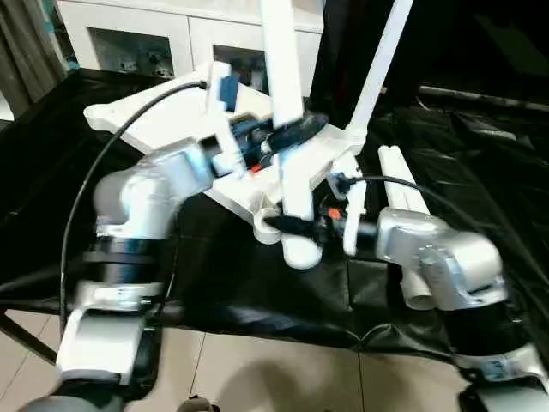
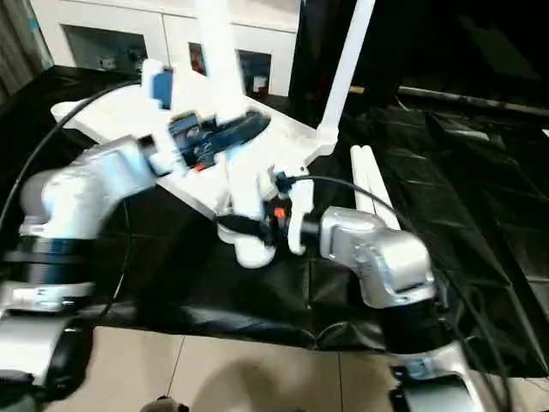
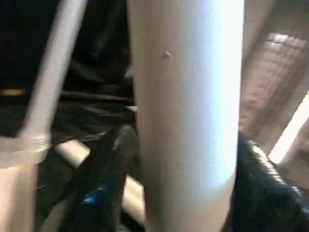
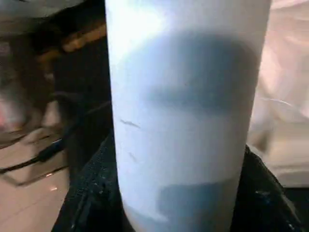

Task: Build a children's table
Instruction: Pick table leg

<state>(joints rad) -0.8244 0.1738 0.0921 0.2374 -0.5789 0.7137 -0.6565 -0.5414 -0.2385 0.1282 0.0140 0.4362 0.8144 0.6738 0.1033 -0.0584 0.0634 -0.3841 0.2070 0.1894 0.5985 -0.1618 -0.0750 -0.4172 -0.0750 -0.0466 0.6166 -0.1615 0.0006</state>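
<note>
smooth white tubular leg (image 1: 287,129) standing upright | left tool (image 1: 292,133) open around it high | right tool (image 1: 292,227) gripping it low | ribbed tabletop (image 1: 171,120) lying behind on black-draped desk (image 1: 480,172)

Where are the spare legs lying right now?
The spare legs lie side by side on the black cloth, right of the tabletop, just beyond the right gripper.

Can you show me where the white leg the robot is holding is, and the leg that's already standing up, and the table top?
held leg (image 1: 287,94): left eye view, upper shaft.
standing leg (image 1: 382,64): left eye view, mid shaft.
table top (image 1: 163,116): left eye view, far-left part.
</note>
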